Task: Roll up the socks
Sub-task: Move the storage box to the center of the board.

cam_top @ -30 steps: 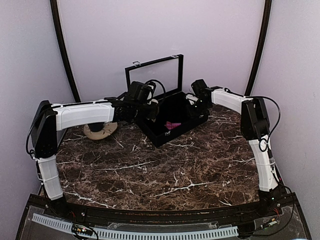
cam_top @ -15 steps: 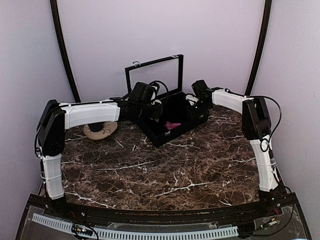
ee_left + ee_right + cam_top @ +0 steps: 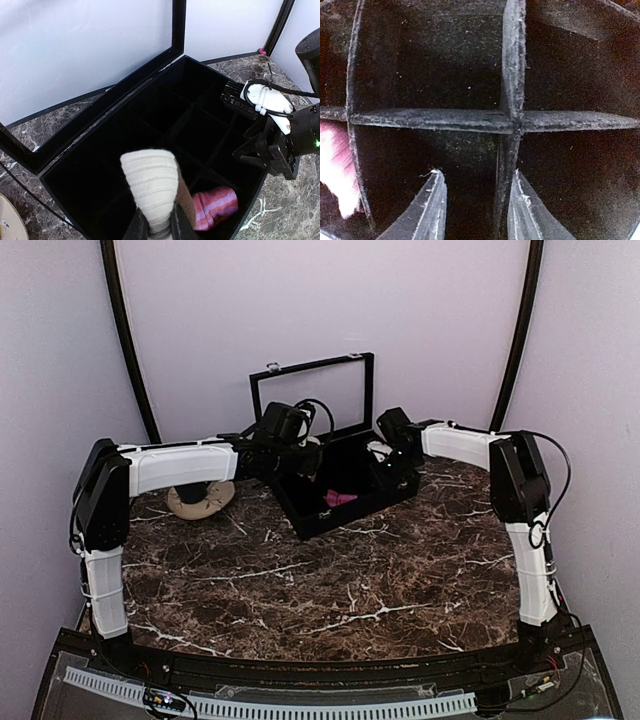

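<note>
My left gripper [image 3: 156, 226] clamps the rolled cream sock [image 3: 150, 182] over the case [image 3: 85, 195] to stow it by the pink sock [image 3: 216, 206], lower right; my right gripper [image 3: 477, 210], spread, straddles a divider [image 3: 509, 75]

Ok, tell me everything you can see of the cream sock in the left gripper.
The cream sock is a rolled, ribbed knit bundle with a brownish patch on one side. The left gripper pinches one end, so the rest sticks out past the fingertips, over the near compartments of the open black case. Only the fingers visibly touch it; the pink sock lies apart in a compartment.
</note>
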Tool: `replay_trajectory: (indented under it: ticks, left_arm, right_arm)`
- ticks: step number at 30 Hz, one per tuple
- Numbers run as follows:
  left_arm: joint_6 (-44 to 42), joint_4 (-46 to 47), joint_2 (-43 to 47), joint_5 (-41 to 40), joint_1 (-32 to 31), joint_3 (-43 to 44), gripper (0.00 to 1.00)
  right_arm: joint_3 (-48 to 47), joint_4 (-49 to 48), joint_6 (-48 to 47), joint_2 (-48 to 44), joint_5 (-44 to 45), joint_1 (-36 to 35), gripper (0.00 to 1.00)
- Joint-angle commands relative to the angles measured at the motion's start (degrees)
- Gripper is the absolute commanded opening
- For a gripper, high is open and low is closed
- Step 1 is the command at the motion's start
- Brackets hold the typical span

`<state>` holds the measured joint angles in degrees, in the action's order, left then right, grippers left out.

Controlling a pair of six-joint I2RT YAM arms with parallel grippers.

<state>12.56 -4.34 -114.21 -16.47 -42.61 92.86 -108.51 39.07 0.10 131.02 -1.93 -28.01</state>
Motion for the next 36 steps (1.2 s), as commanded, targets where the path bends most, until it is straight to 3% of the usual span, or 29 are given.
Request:
replay_trajectory:
  ticks: [1, 17, 28, 36]
  left_arm:
    - [-0.9, 2.0, 1.5, 1.0, 0.5, -0.8, 0.00]
    - [-1.5, 2.4, 2.0, 5.7, 0.8, -5.1, 0.00]
    - [-2.6, 3.0, 8.5, 7.5, 0.4, -16.0, 0.00]
    - [-7.0, 2.7, 8.7, 9.7, -1.2, -18.1, 0.00]
  right_arm:
    - [10.3, 19.0, 2.0, 2.0, -7.9, -4.7, 0.38]
    - [28.7, 10.5, 11.0, -9.7, -12.3, -13.9, 0.38]
    - [31.1, 9.4, 14.1, -14.3, -11.1, -15.3, 0.39]
    - [29.6, 10.4, 14.1, -14.4, -9.4, -15.2, 0.40]
